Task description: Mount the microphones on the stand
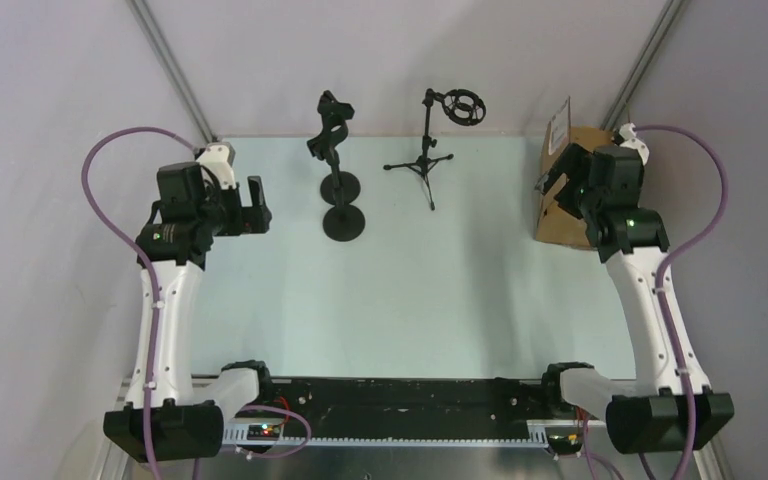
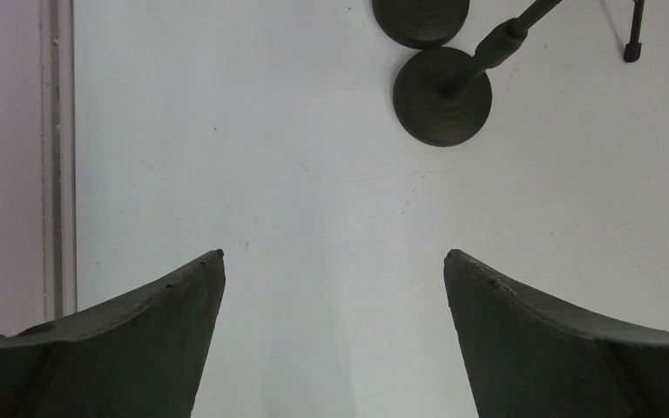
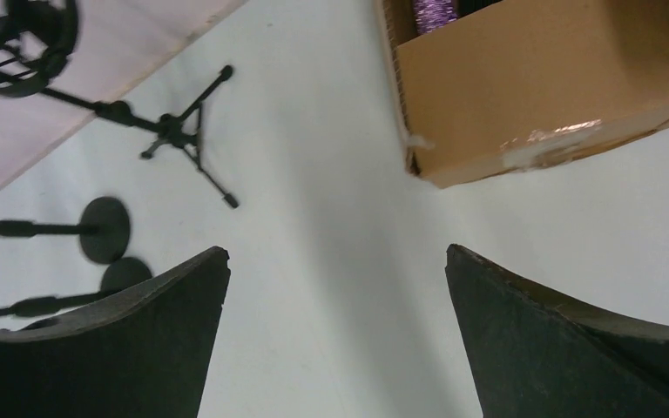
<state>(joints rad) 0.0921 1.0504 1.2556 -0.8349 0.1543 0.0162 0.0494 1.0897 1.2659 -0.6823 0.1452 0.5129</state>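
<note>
My left tool (image 2: 334, 256) is wide open and holds nothing. It hangs over the left side of the bench (image 1: 410, 300), and only bare bench lies under it. My right tool (image 3: 338, 252) is wide open too, and it is empty. It hangs on the right side, near a brown box (image 3: 540, 96) that sits at the right edge of the bench. A glittery purple microphone (image 3: 435, 12) peeks out of the top of the box. The rest of the inside of the box is hidden from me. At the back of the bench, the two round-foot stands (image 1: 344, 223) are close together. Just to their right is the three-leg stand (image 1: 422, 166), with a black ring on top.
</note>
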